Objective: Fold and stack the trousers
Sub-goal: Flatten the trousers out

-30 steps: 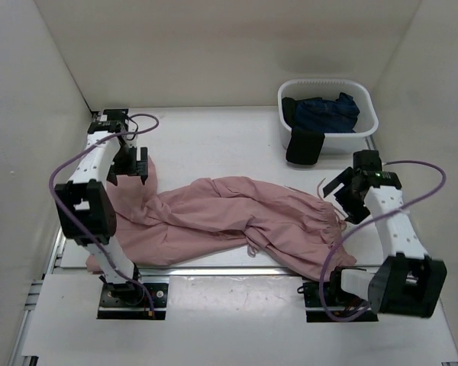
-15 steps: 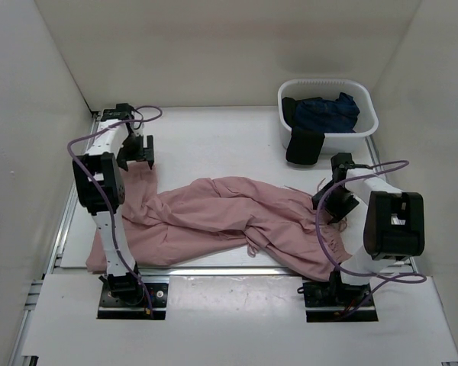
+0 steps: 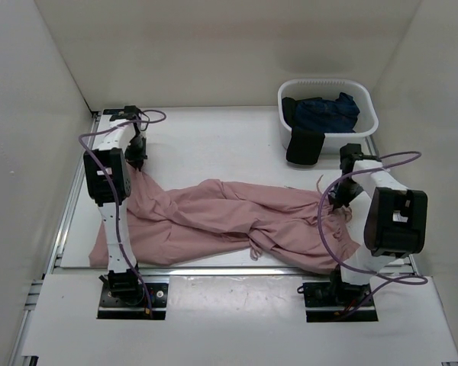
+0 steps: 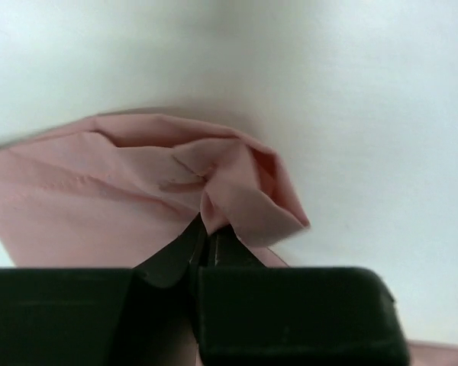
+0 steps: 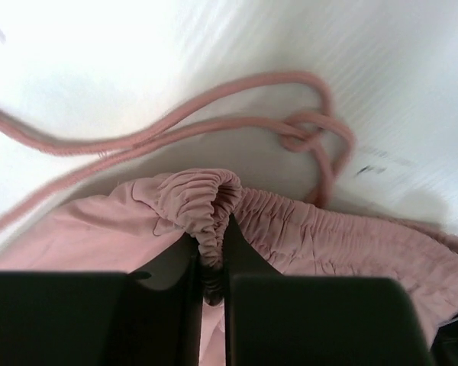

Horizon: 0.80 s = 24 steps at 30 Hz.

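The dusty-pink trousers (image 3: 229,217) lie crumpled across the table, legs to the left and waist to the right. At the far left my left gripper (image 3: 136,162) is shut on a leg end, and the left wrist view shows a fold of the trousers (image 4: 240,194) pinched between the jaws of the left gripper (image 4: 207,232). At the right edge my right gripper (image 3: 340,202) is shut on the waist. The right wrist view shows the gathered elastic waistband (image 5: 214,206) bunched in the right gripper (image 5: 212,242), with the thin pink drawstring (image 5: 214,114) looped on the table beyond.
A white basket (image 3: 330,84) stands at the back right, holding a dark navy garment (image 3: 324,110), with a black garment (image 3: 304,146) draped over its front rim. White walls enclose the table on three sides.
Both grippers have shut on the trousers. The left gripper came down onto the leg end; the right gripper moved in onto the waistband. The cloth still lies much as it did.
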Available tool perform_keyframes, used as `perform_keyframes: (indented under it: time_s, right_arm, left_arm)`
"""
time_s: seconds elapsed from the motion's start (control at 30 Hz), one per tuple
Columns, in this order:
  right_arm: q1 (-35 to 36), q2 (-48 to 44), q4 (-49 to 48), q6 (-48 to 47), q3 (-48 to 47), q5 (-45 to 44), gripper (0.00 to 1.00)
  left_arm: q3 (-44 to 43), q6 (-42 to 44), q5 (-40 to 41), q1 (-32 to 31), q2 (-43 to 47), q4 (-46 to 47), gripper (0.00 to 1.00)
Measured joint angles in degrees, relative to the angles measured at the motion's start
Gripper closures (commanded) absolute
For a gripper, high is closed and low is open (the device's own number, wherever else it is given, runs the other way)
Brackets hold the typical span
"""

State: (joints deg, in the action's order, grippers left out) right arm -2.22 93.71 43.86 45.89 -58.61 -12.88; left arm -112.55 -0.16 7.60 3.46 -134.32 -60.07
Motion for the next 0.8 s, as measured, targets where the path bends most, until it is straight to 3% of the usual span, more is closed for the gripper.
perform_keyframes:
  time_s: [0.2,0.33,0.5,0.63,0.7,0.73,0.77,0.8]
  right_arm:
    - [-3.8,-5.8,4.0,-3.5,-8.4,-4.2,1.0]
    - [-3.9,-13.9,5.7,-6.1,-14.3,-6.6,1.0]
    - [-5.3,-21.8,7.1,-7.8,-14.9,-6.4,1.0]
    - [-6.8,-23.1,7.4,-8.6,-11.6,-6.2,1.0]
    - [-7.1,-22.9,7.5,-8.8,-9.4,-5.6,1.0]
    - [-7.2,-22.9,7.5,-8.9,-8.5,-5.1,1.0]
    - [-7.2,-22.8,7.5,-8.9,-7.8,-4.6,1.0]
    - [-7.2,-22.6,7.5,-8.9,-7.4,-4.2,1.0]
  left_arm:
    - [-6.9,0.2,4.8,3.1,-1.1,1.5,0.86]
    - [-8.0,0.1,5.2,8.7,4.4,3.7,0.86]
    - [1.8,-0.2,5.2,13.4,19.7,5.9,0.86]
    - [13.3,-0.1,5.1,13.3,31.6,7.8,0.86]
    - [19.9,0.1,4.7,13.0,34.9,8.5,0.76]
    - [23.1,0.1,4.4,12.8,35.5,8.5,0.67]
    - [26.2,0.3,4.1,12.7,35.5,8.6,0.51]
    - [29.1,0.5,3.7,12.6,35.1,8.9,0.45]
